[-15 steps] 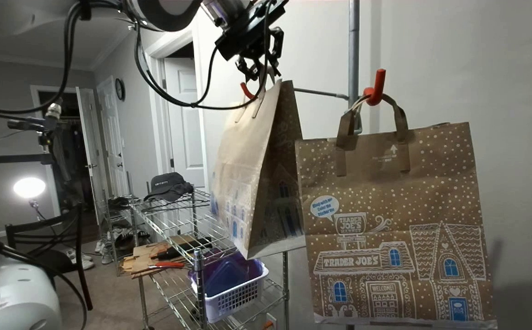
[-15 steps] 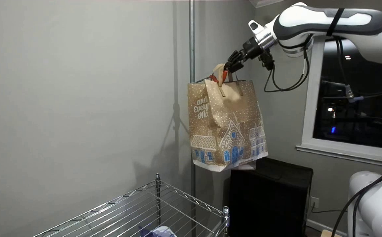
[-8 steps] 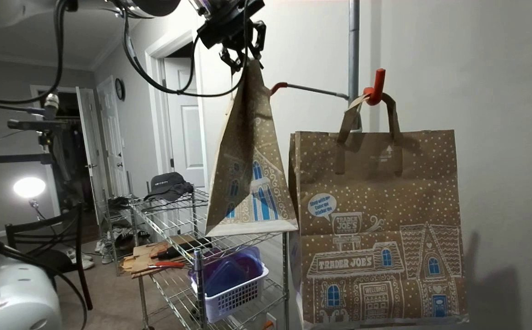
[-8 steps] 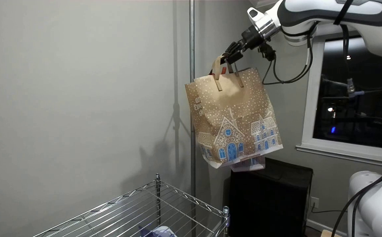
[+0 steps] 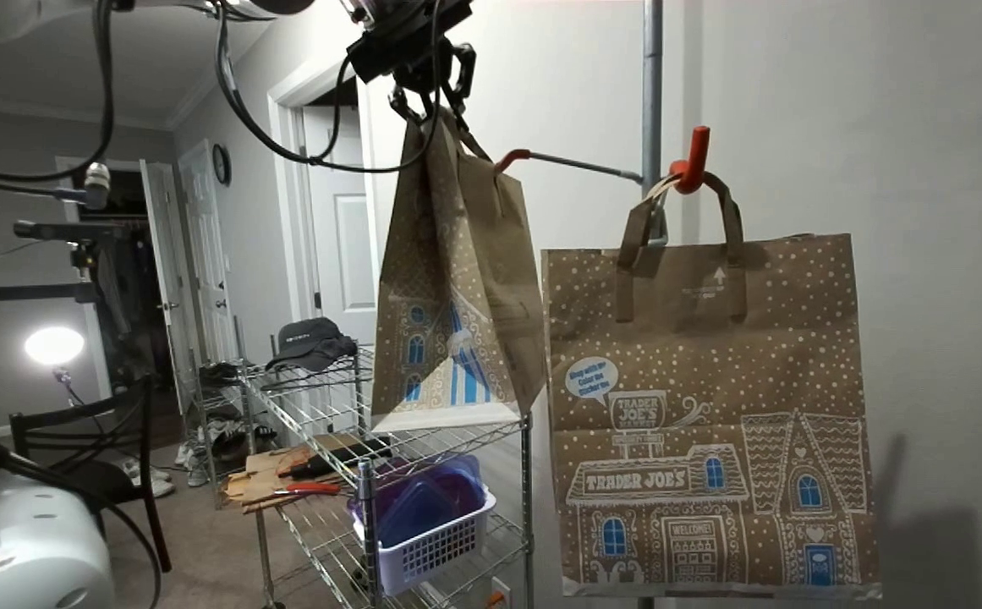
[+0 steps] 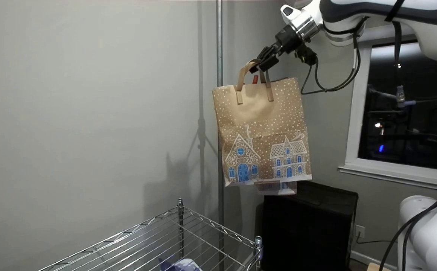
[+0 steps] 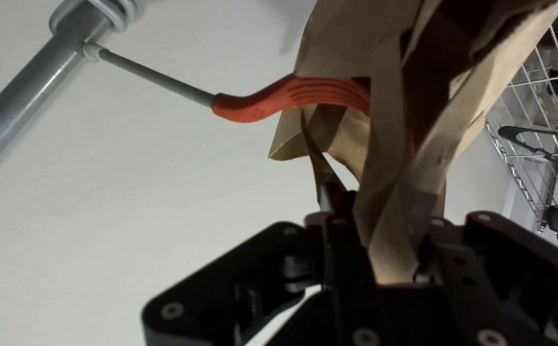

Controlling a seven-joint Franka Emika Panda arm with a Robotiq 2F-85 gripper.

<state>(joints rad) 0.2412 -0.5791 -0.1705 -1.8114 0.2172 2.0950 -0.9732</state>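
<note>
End effector (image 6: 260, 67) closed on bag handle (image 6: 242, 76)

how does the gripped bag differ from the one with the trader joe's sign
The held bag is pinched by its handle in the gripper; the sign bag hangs on a red hook. In an exterior view, the held bag shows its creased narrow side, the sign bag a broad flat face. Both are brown paper with white and blue house prints.
</note>
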